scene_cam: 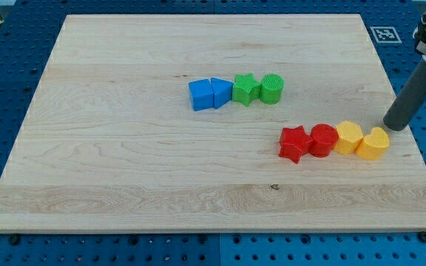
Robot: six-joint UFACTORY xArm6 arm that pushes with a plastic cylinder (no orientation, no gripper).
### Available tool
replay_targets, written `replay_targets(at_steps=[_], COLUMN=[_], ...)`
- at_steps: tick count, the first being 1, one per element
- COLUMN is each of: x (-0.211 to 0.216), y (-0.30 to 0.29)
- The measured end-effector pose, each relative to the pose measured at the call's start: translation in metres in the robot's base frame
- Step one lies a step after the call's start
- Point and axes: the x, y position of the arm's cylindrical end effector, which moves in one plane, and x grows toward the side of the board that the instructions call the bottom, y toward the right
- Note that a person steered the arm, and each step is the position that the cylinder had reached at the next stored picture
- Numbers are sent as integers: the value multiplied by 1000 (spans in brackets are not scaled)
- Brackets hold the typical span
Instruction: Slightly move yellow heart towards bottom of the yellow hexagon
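While our rod leans in from the view's upper right, our tip [395,127] rests on the tabletop [124,162] near its right edge, just up and to the right of the yellow heart [373,144] and close to it, though we cannot tell whether the two touch. We carry no gripper, so nothing is clenched, released or grasped; the rod ends in a plain dark shaft. The yellow heart is the rightmost piece of a row of four blocks in the lower right part of the board. Directly to its left, and touching it, sits the yellow hexagon [348,137], slightly higher in the view than the heart. Left of the hexagon comes a red cylinder [323,140], pressed against it, and at the left end of the row lies a red star [295,143], touching the cylinder. A second row of four stands well apart from the first, up toward the middle of the board. From the view's left to right it reads: a blue cube [200,94], a blue triangle [220,92] against it, a green star [245,89], and a green cylinder [271,89]. These four also sit tight together, far from our tip. Around the wooden board we see a blue perforated surface [6,89].
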Motion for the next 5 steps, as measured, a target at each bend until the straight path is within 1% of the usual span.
replay_targets(at_steps=[1,5], x=[17,19], y=[0,-9])
